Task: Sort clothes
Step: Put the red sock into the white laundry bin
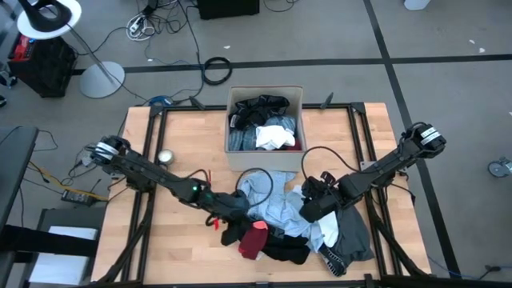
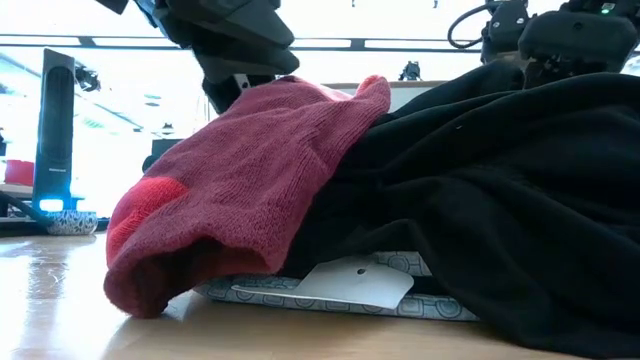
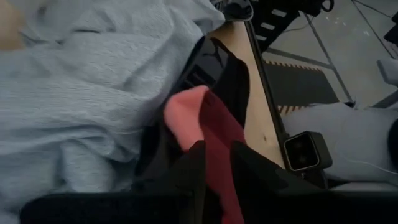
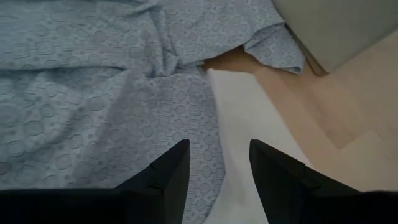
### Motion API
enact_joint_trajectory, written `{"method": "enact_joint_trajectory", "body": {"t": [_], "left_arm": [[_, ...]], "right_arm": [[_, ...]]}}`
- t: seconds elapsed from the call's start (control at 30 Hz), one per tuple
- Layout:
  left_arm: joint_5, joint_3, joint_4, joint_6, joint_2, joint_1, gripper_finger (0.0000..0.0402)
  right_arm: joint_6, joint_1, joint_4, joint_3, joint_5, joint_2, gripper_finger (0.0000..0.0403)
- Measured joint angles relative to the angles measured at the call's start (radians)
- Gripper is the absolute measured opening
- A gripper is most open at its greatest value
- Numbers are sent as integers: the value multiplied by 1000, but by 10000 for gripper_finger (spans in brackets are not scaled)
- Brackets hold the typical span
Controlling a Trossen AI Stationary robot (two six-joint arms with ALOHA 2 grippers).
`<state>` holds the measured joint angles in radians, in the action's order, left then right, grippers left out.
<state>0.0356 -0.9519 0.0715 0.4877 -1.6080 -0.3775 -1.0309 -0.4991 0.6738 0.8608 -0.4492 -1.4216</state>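
My left pincer (image 3: 214, 168) closes in on the small red piece (image 3: 205, 124) to lift it off the pile, while my right pincer (image 4: 217, 165) hovers released over the light blue garment (image 4: 93, 81).

You have a red piece (image 2: 250, 190) of ribbed knit, a matt black garment (image 2: 500, 190), and a smooth pale wooden table (image 1: 152, 256).

i see a beige cardboard box (image 1: 235, 157) at the far edge of the wooden worktop (image 1: 144, 248). a small silvery round object (image 1: 166, 157) sits on the worktop to its left. on the grey floor beyond, a coiled black cable (image 1: 216, 70) lies near a white lamp base (image 1: 102, 79).
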Motion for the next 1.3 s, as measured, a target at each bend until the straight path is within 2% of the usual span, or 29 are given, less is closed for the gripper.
{"method": "enact_joint_trajectory", "body": {"t": [0.2,0.37,0.43,0.87,1.07,1.3], "left_arm": [[3,-46,0,22,-71,-18,76],[-3,-72,0,11,-94,-17,12],[-14,-73,-1,10,-92,-12,6],[4,-72,-73,-43,97,65,1],[10,-72,-73,-30,78,47,22],[9,-72,-108,-14,28,48,100]], "right_arm": [[1,-12,-28,0,0,0,167],[3,-11,-30,0,0,0,167],[3,-11,-30,0,-1,0,167],[14,-11,-26,1,-2,0,167],[22,-11,-26,1,-2,0,167],[22,-11,-33,1,-3,0,167]]}}
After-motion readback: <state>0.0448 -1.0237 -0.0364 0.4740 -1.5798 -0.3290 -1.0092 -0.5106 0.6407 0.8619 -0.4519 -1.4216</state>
